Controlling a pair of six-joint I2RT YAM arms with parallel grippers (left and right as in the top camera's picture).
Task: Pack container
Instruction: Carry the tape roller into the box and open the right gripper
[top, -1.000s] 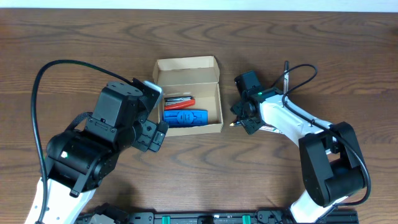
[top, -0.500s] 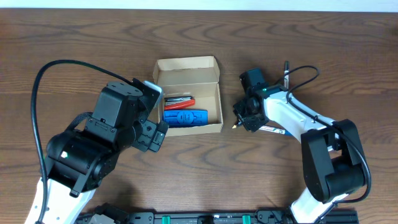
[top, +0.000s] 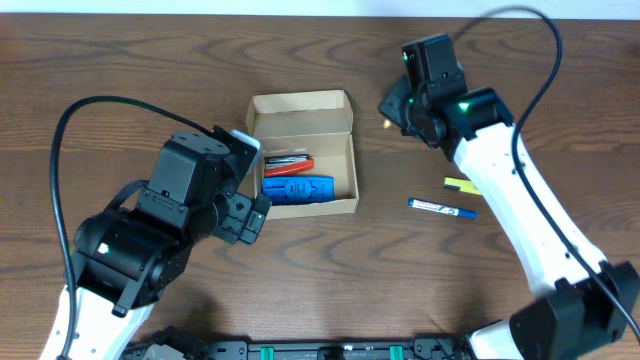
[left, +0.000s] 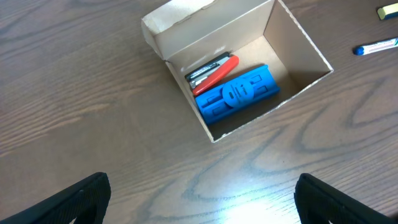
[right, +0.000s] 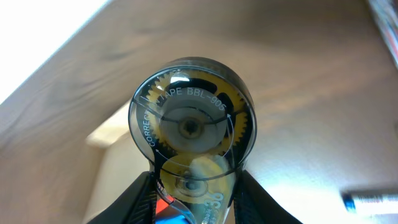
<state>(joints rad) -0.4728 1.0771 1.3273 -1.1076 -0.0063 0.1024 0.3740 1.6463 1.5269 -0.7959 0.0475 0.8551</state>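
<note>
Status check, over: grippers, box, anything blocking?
Left gripper open, beside box. Right gripper shut on correction tape, near box. Box lid open, blue item, red item inside. Pen, marker on table, out of the way.

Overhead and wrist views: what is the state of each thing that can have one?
container: open, flap lid raised, partly filled
blue case: lying inside the container
red-handled tool: inside, beside the blue case
correction tape: clamped in the right gripper, clear of the table
left gripper: open, empty
blue pen: flat on the table, unpacked
yellow marker: flat on the table, unpacked
</note>
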